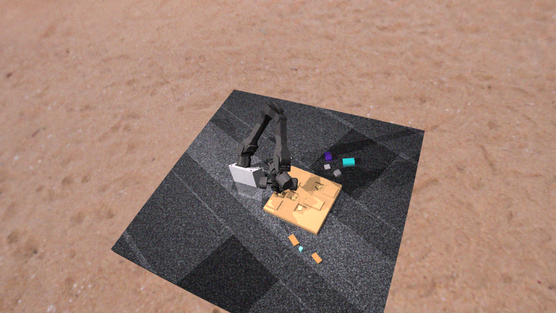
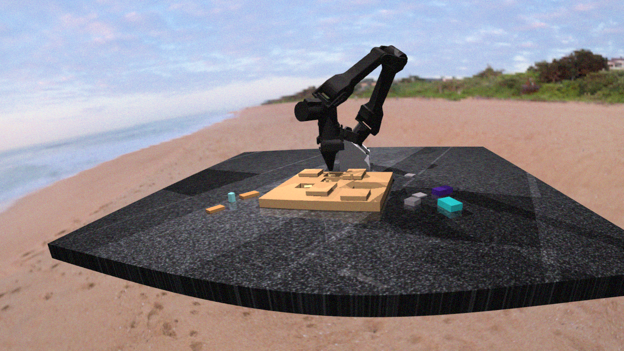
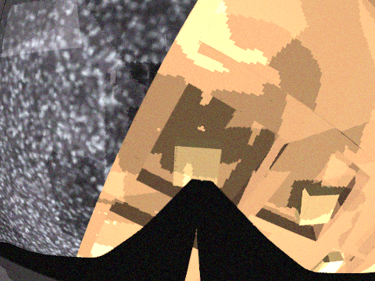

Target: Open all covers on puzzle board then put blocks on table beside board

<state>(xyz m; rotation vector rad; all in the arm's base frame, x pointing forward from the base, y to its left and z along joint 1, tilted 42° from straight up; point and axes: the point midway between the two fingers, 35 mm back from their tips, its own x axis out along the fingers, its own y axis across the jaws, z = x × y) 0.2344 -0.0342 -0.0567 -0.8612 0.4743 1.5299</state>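
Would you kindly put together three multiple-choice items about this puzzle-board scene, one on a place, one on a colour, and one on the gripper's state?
1. Where does the gripper hang?
A. Over the board's edge nearest the arm's base
B. Over the orange pieces
C. Beyond the table

2. What colour is the larger block beside the purple block?
A. Red
B. Teal
C. Yellow

3. How do the gripper's fingers stand?
A. Wide open
B. Shut on a block
C. Shut, holding nothing

Answers:
1. A, its tip points down at the puzzle board next to the white base.
2. B, it shows teal on the dark table.
3. C, the wrist view shows the fingers meeting with nothing between.
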